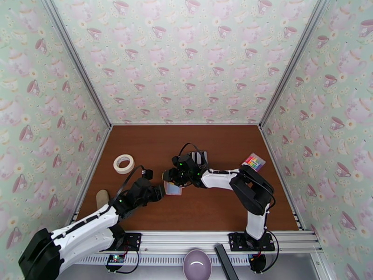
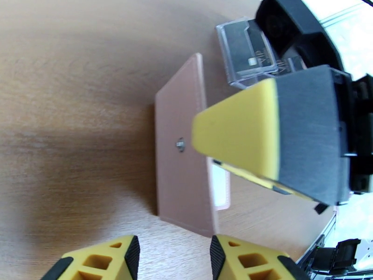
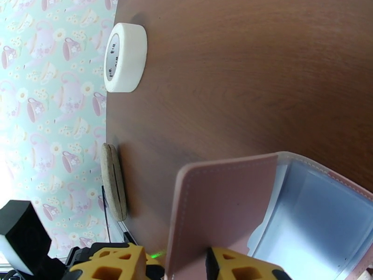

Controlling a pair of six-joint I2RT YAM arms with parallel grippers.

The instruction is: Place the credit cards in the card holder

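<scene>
**One pink card holder, cover between the right tool's open fingers**

One card holder (image 1: 173,188) lies mid-tabletop (image 1: 210,136). It is a flat pink rectangular wallet with stitched edges, a small metal snap stud and pale bluish clear pockets inside. The right tool (image 3: 175,257) is open around its raised cover flap, which passes between the two yellow fingers. The left tool (image 2: 172,257), just near-left of the card holder, stands released, with bare wood showing in its gap.

Just beyond the card holder and a little to its right stands one clear plastic rack (image 2: 224,47). A glossy black credit card (image 2: 249,50) stands in it, but I cannot tell how many cards it holds.

Left of the card holder are one white tape roll (image 1: 123,163) and one flat round cork pad (image 1: 102,198). Well to its right lies one multicoloured striped pad (image 1: 254,160).
</scene>
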